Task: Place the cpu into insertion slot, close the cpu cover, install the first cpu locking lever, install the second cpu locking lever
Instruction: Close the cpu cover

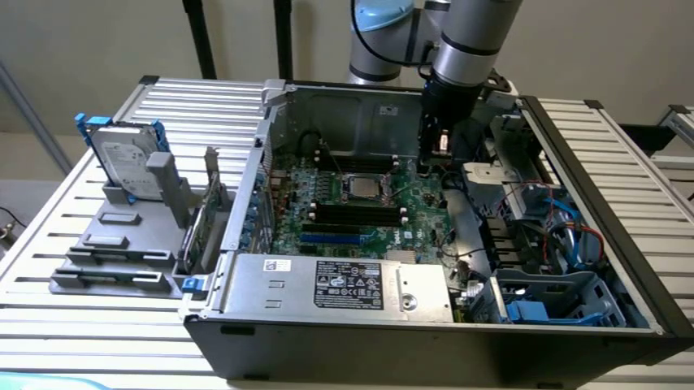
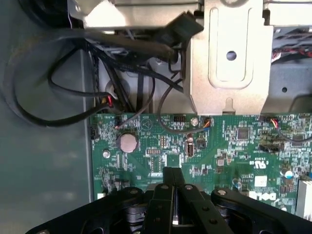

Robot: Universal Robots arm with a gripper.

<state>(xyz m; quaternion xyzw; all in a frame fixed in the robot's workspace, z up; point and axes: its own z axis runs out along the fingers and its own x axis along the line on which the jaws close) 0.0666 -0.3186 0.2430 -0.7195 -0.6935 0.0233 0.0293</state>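
Insertion slot [image 1: 363, 188] silvery-framed square amid green board [image 2: 229, 161], gripper [image 2: 173, 174] jaws pressed together

Table [image 1: 87, 325]: one, slatted, bearing one open computer case [image 1: 434, 357], one grey holding rack [image 1: 114, 244] and one hard drive [image 1: 122, 154] stood in that rack. Inside the case: one green motherboard [image 1: 407, 207], one insertion slot [image 1: 363, 188], one silver power supply [image 1: 336, 284] and one grey-blue drive cage [image 1: 564, 296]; the long black memory slots [image 1: 353, 214] sit too close together to count. Further: one robot arm [image 1: 472, 41] and one coin cell battery [image 2: 128, 142] on the board.
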